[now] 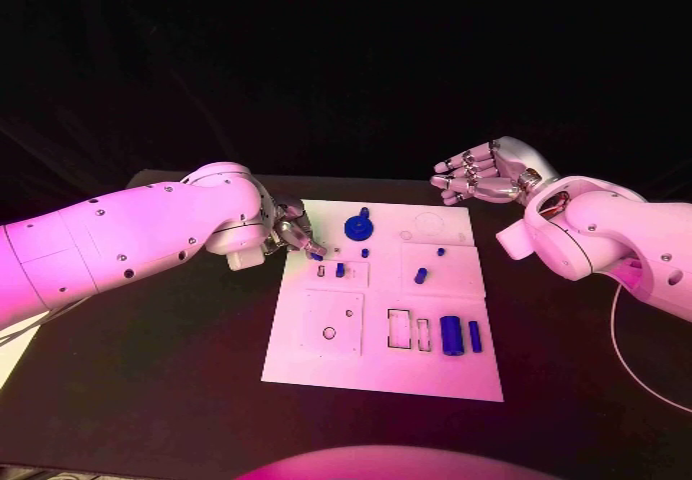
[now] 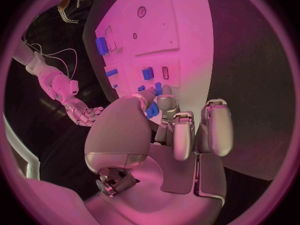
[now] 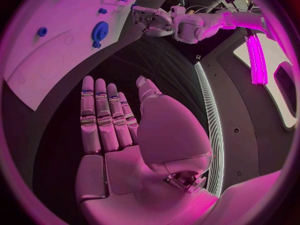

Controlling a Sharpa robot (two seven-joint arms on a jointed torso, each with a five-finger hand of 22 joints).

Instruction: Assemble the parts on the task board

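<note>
A black table is carrying the white task board at its middle, with dark curtain behind. The left hand is sitting at the board's far left edge, pinching a small blue part. A blue gear and 2 blue cylinders are lying on the board. The right hand is hovering past the far right corner, fingers straight, together, holding nothing.

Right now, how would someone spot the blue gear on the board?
Start at the white rectangular task board on the black table. On its far edge lies the blue toothed gear, round and the widest blue piece; its neighbours are small pegs and blocks.
</note>
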